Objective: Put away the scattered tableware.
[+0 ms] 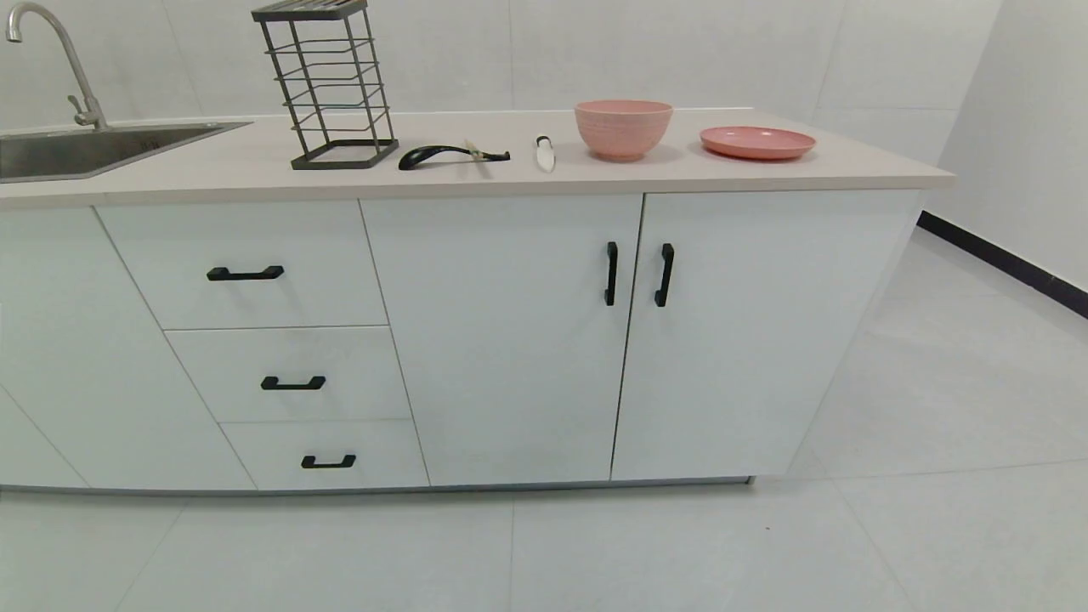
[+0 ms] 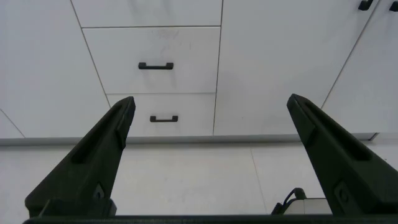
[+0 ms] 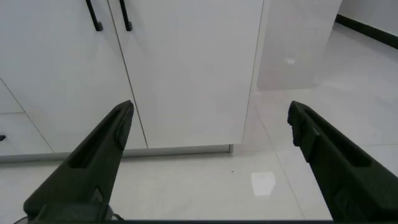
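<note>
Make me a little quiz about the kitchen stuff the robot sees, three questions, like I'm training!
1. True or false: the round pink bowl stands on the pale countertop beside the flat pink plate.
2. Which lies nearest the tall black wire rack? A) the curved black spoon B) the plate C) the bowl
3. Fill in: the jaws of the left gripper and the right gripper stand ___.
Key: 1 true; 2 A; 3 open.
</note>
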Tool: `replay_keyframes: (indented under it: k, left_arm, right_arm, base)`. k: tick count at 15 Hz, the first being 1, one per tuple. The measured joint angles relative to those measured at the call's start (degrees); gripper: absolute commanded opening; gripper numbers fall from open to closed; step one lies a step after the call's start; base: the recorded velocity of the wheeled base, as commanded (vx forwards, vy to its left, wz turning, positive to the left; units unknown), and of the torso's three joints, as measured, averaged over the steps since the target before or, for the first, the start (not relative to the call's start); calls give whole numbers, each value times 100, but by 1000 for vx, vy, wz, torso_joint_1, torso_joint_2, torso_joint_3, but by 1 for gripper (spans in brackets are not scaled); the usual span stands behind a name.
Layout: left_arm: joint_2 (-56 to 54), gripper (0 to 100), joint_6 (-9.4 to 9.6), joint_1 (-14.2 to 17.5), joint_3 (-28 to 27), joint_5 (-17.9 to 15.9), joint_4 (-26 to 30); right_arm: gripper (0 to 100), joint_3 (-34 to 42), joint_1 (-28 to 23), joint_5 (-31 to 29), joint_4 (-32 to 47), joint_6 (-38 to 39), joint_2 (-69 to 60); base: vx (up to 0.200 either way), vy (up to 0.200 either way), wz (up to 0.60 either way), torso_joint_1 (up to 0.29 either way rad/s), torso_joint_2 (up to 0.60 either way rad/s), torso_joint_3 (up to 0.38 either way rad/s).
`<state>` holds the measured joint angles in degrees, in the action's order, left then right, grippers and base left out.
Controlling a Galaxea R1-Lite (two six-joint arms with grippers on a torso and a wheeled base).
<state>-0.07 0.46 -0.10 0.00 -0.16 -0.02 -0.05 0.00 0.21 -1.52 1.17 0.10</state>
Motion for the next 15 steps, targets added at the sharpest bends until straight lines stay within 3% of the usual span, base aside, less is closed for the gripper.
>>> replay_keyframes:
  k: [3, 6, 11, 15]
  left_arm:
    - [0, 100, 0, 0, 0, 6, -2]
    - [0, 100, 5, 0, 0, 0, -5]
    - [0, 100, 7, 0, 0, -2, -5]
    - [0, 100, 7, 0, 0, -9, -5]
  right_arm:
    - [100, -16, -5, 80, -720, -77, 1]
    - [100, -551, -7, 646, -472, -93, 202]
    - [100, -1442, 212, 1851, -30, -258, 1763]
    - [100, -1538, 606, 2037, -857, -291, 3280]
  base:
    - [0, 0, 0, 0, 0, 0]
    - [0, 0, 0, 0, 0, 0]
    - [0, 0, 0, 0, 0, 0]
    - [0, 0, 0, 0, 0, 0]
